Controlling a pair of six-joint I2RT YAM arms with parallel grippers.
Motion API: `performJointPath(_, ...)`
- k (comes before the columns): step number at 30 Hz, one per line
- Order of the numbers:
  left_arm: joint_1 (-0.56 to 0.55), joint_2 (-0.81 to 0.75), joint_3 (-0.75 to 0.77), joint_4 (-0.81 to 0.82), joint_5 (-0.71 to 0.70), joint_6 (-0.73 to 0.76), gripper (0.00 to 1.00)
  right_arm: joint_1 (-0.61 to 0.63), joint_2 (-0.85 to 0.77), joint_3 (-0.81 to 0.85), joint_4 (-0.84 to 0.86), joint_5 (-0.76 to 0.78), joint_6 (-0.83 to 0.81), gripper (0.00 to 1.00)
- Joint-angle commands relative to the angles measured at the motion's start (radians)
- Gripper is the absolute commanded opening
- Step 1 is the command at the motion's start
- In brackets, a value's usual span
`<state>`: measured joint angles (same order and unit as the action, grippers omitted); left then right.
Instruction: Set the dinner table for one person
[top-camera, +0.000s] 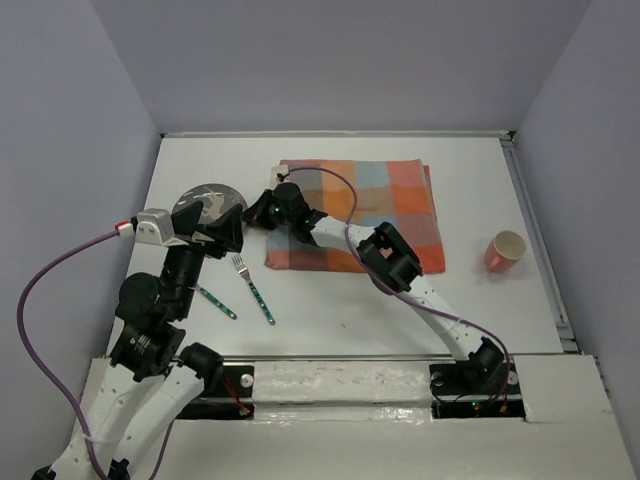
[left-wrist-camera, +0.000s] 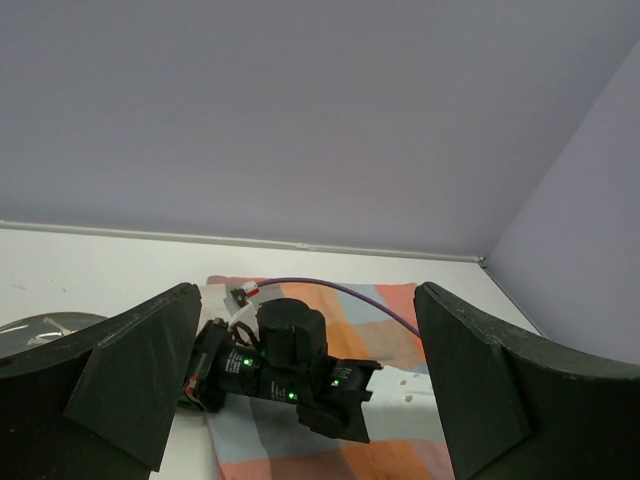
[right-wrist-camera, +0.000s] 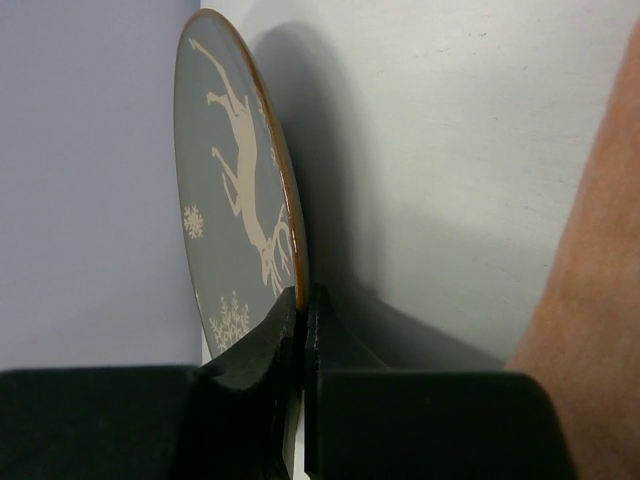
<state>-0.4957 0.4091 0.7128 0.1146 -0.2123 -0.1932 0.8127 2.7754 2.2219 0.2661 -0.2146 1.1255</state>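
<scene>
**A:** How is the reindeer plate (right-wrist-camera: 238, 195) held?

**B:** It is pinched at its rim by the right gripper (right-wrist-camera: 303, 305), with the jaws closed thin on the edge. A rim grip is probably chosen because a flat plate gives no other purchase. It cannot be told whether the plate is lifted clear.

**A:** And the other arm?

**B:** The left gripper (left-wrist-camera: 307, 292) is held high above the table with its jaws spread wide and nothing between them. It is judged to be waiting.

**A:** Where is everything on the dinner table (top-camera: 340, 325)?

**B:** In the top view the plate is found at about ten o'clock from the table's middle. The checkered cloth (top-camera: 400, 200) is spread at twelve, and the right arm is stretched across it to reach the plate. A pink cup (top-camera: 506, 250) is set at three. A fork (top-camera: 252, 287) and a second teal-handled utensil (top-camera: 216, 302) are laid at eight.

**A:** So which step is in hand?

**B:** The plate is probably being taken towards the cloth.
</scene>
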Motion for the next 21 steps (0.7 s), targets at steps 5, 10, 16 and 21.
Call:
performJointPath(5, 0.006, -0.047, 0.001, 0.045, -0.070, 0.026, 0.99, 0.013, -0.241, 0.026, 0.172, -0.025, -0.069, 0.00)
performJointPath(10, 0.009, -0.066, -0.010, 0.050, -0.104, 0.035, 0.99, -0.026, -0.523, -0.305, 0.368, 0.009, -0.111, 0.00)
performJointPath(16, 0.013, -0.053, -0.012, 0.039, -0.055, 0.025, 0.99, -0.176, -0.870, -0.902, 0.535, 0.018, -0.105, 0.00)
performJointPath(21, 0.013, -0.050, -0.013, 0.039, -0.010, 0.020, 0.99, -0.312, -1.043, -1.194, 0.529, -0.020, -0.124, 0.00)
